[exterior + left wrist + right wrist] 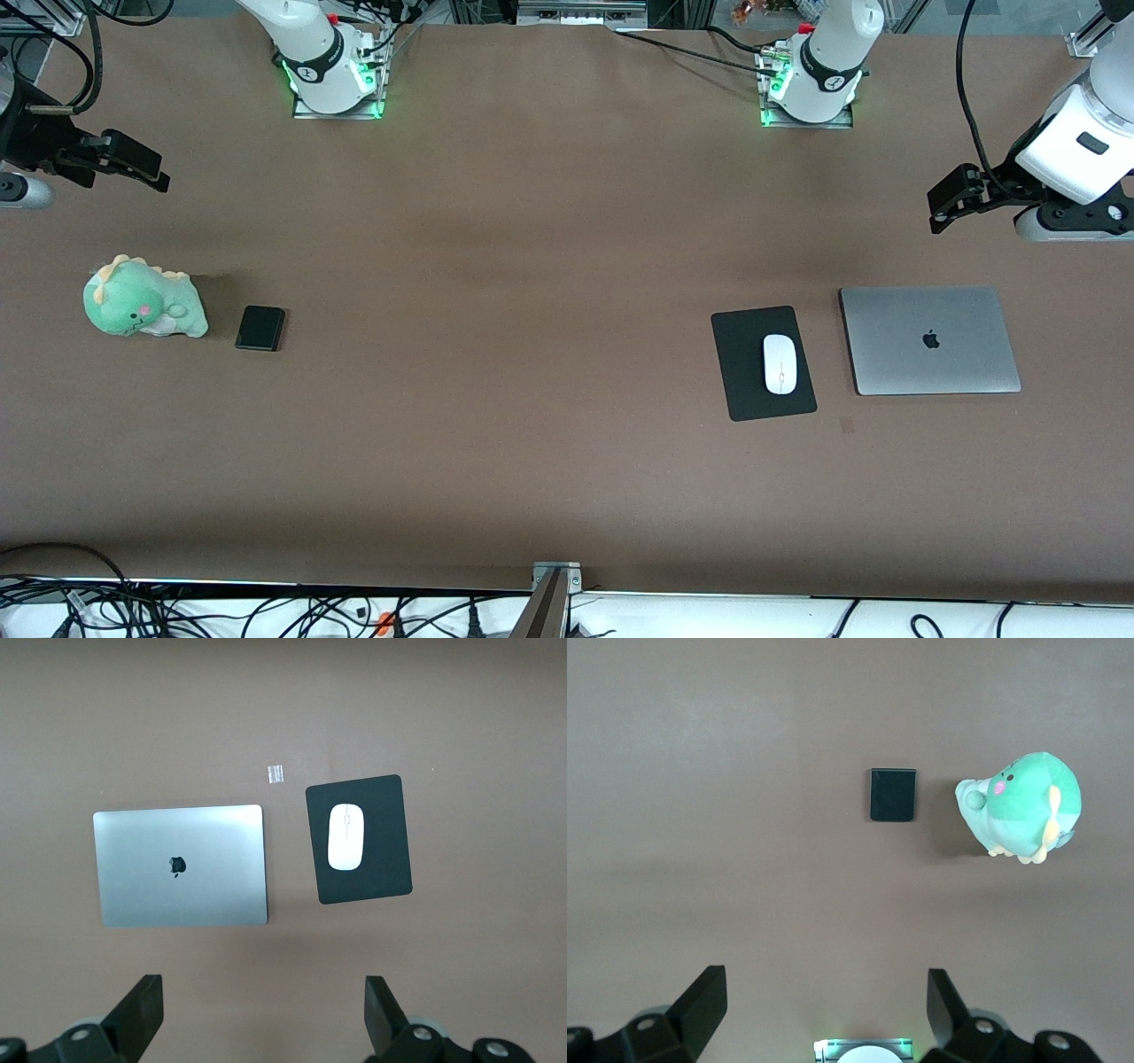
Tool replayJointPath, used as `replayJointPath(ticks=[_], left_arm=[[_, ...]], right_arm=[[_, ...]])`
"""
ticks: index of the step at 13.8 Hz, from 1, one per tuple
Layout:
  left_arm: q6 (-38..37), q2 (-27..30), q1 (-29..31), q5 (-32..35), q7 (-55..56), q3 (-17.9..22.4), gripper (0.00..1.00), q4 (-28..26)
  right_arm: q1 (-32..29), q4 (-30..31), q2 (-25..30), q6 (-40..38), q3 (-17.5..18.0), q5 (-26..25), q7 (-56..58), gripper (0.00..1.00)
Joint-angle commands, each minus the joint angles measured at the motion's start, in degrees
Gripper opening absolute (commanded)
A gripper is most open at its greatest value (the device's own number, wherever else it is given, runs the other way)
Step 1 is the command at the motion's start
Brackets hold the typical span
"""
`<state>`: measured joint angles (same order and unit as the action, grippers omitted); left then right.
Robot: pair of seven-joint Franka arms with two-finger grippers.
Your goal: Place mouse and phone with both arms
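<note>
White mouse (780,363) on black mouse pad (763,362), beside grey laptop (929,339), toward the left arm's end; phone (260,328) beside green plush toy (143,299), toward the right arm's end.

Left wrist view: left gripper (261,1014) spread, empty, over bare table (283,700).

Right wrist view: right gripper (826,1005) spread, empty.

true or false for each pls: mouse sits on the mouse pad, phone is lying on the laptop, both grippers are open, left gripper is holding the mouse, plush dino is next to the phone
1. The mouse sits on the mouse pad. True.
2. The phone lies on the laptop. False: it lies on the table, toward the right arm's end.
3. The left gripper and the right gripper are open. True.
4. The left gripper holds the mouse. False: it is empty, up over the table.
5. The plush dinosaur is beside the phone. True.
</note>
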<state>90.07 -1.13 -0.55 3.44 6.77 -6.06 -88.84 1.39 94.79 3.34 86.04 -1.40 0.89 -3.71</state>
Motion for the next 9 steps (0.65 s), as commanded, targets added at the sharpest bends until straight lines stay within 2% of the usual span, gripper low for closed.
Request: replayJointPath(ticks=[1,9], left_arm=[[-1.21,-0.63,0.11,-0.8,-0.36,-0.09,1.0,1.74],[-1.21,-0.63,0.11,-0.8,-0.53,-0.09,1.0,1.74]], right_arm=[[-0.95,-1.01,-0.09,-0.61,1.05,-1.68,-0.86,1.0],[-1.04,-1.27,-0.53,-0.35,0.96,-1.77,-1.65,1.0]])
